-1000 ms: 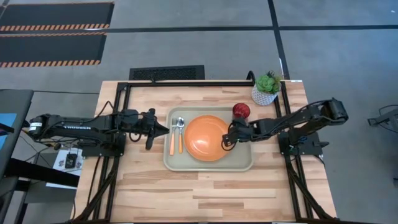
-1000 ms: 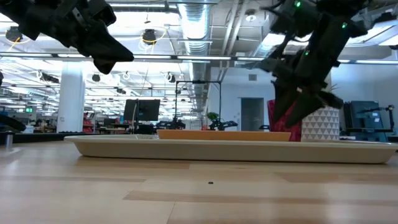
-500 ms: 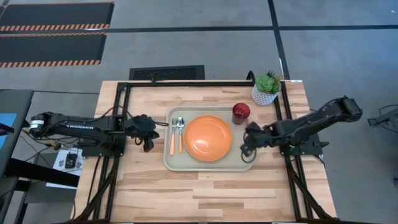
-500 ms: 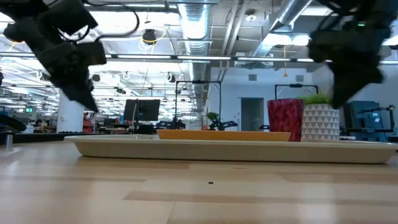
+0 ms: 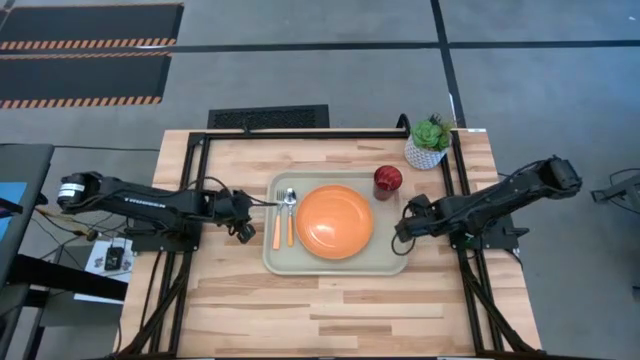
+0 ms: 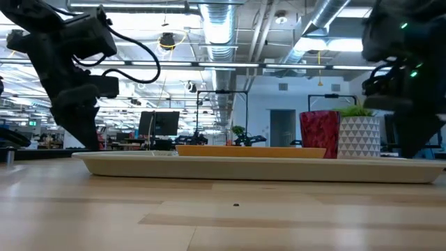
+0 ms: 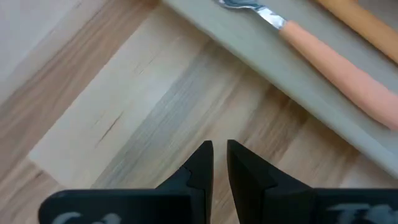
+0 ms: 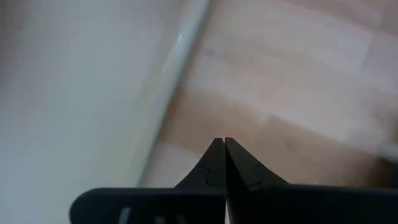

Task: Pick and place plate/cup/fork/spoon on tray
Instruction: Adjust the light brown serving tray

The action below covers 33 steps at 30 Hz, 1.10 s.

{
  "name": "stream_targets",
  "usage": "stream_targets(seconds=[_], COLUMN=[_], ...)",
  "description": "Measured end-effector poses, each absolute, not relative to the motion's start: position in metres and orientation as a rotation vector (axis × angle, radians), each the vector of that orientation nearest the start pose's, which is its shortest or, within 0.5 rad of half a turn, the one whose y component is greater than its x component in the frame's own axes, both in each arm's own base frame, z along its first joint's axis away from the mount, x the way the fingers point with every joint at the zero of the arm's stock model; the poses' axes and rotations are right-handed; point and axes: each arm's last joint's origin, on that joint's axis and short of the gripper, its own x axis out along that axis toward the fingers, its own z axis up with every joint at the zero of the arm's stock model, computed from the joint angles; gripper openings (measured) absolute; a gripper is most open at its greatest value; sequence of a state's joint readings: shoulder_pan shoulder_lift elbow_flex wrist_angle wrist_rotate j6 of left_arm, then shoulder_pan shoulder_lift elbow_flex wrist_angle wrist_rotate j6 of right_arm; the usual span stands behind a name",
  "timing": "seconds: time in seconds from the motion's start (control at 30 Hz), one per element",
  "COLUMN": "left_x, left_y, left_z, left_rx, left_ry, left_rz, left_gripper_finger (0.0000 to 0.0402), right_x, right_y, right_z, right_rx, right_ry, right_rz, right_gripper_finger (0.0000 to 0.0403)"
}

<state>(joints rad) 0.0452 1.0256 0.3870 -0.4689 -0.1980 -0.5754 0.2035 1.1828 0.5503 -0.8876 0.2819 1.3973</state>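
Resting on the large beige plastic tray [image 5: 395, 262] are all four items: the round flat orange plastic plate [image 5: 334, 221] in the middle, the small dark red ribbed cup [image 5: 387, 180] in the corner nearest the white pot with the green plant [image 5: 428, 143], and the orange-handled metal fork [image 5: 278, 222] and orange-handled metal spoon [image 5: 290, 216] side by side between the plate and the tray's left rim. By that layout the placing looks finished, so the step in hand is probably nudging the tray into place with the closed grippers. The left gripper [image 5: 241, 220] sits low over the wooden table [image 5: 330, 300] just beside the tray's left edge, fingers nearly touching, holding nothing. The right gripper [image 5: 401, 231] hangs at the tray's right rim, fingers pressed together, empty. Doing this well means keeping each gripper low and pushing gently, so no finger catches the rim and jolts the cutlery or tips the cup
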Motion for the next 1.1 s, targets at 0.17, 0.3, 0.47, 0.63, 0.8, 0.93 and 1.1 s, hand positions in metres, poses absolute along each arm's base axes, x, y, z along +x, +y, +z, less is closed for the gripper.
stream_targets(seconds=[0.17,0.3,0.47,0.63,0.8,0.93,1.1], left_x=[0.161,0.162,0.165,0.167,0.167,0.167,0.166], left_y=[0.014,0.013,0.013,0.013,0.012,0.008,0.006], left_z=[0.144,0.143,0.142,0.141,0.141,0.141,0.141], left_rx=[-0.463,-0.474,-0.49,-0.504,-0.526,-0.533,-0.543], left_ry=[0.98,0.983,0.974,0.977,0.971,0.976,0.973], left_rz=[0.567,0.572,0.562,0.542,0.536,0.529,0.552], left_gripper_finger=[0.0031,0.0031,0.0031,0.0031,0.0031,0.0031,0.0031], right_x=[0.158,0.17,0.175,0.184,0.191,0.194,0.195], right_y=[0.004,-0.011,-0.023,-0.025,-0.025,-0.025,-0.025], right_z=[0.152,0.152,0.145,0.137,0.131,0.131,0.131], right_rx=[0.774,0.764,0.744,0.727,0.722,0.715,0.718], right_ry=[1.087,1.033,1.062,1.079,1.067,1.06,1.049], right_rz=[-1.061,-0.999,-1.001,-0.953,-0.938,-0.921,-0.911], right_gripper_finger=[0.0014,0.0009,0.0008,0.0011,0.0009,0.001,0.0009])
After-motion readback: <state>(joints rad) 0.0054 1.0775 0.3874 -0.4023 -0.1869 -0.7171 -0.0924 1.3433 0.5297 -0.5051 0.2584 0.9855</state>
